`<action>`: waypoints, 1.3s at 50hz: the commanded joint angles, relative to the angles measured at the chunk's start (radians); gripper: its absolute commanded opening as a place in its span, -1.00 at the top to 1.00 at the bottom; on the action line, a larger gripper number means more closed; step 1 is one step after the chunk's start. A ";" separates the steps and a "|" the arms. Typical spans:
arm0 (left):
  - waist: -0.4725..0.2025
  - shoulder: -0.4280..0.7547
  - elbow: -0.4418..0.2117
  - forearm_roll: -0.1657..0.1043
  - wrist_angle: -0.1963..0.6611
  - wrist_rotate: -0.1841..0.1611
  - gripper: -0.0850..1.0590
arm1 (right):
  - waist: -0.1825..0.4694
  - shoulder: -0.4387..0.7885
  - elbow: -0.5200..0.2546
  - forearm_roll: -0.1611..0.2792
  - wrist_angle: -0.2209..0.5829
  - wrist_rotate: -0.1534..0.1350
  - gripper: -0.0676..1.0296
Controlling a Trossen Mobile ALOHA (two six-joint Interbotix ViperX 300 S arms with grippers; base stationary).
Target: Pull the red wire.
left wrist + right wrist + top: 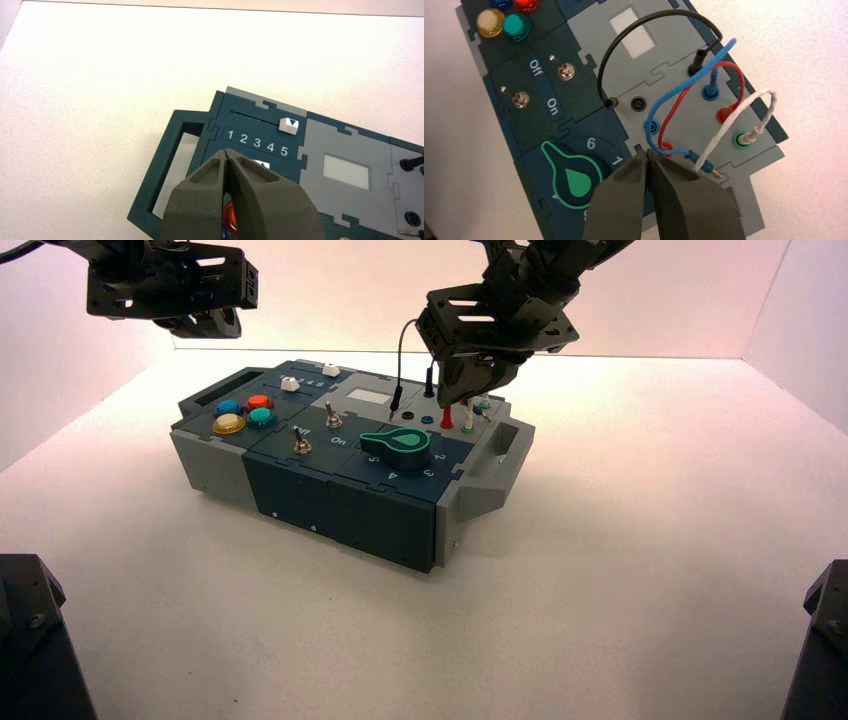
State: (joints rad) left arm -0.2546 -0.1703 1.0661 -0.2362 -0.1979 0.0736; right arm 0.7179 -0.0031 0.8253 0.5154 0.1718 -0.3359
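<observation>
The red wire (736,75) arches between two red plugs, one (665,146) near the knob and one (724,114) farther along the grey socket panel (694,125); both stand in their sockets. My right gripper (647,152) is shut with nothing between its fingers, its tips just beside the nearer red plug. In the high view the right gripper (462,392) hangs over the box's wire corner, above a red plug (446,418). My left gripper (227,152) is shut and waits above the box's slider end, high at the back left (222,318).
A blue wire (674,92) has one plug lying loose (701,161) by my right fingers. A black wire (644,22) and a white wire (734,115) also loop over the panel. The green knob (574,180), two toggle switches (564,72) and coloured buttons (514,25) lie beyond.
</observation>
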 commanded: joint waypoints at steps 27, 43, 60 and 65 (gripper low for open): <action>-0.005 -0.008 -0.023 0.000 -0.005 0.002 0.91 | -0.008 -0.011 -0.029 -0.003 0.014 -0.003 0.51; -0.006 -0.011 -0.023 0.002 -0.003 0.002 0.90 | -0.018 -0.017 -0.031 -0.012 0.034 -0.005 0.36; -0.021 -0.012 -0.023 0.000 -0.005 0.002 0.91 | -0.054 -0.011 -0.046 -0.014 0.034 -0.006 0.36; -0.021 -0.012 -0.026 0.002 -0.005 0.002 0.91 | -0.054 -0.005 -0.061 -0.012 0.034 -0.006 0.36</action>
State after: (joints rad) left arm -0.2700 -0.1703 1.0646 -0.2378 -0.1963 0.0736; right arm 0.6826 0.0046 0.7992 0.5047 0.2102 -0.3405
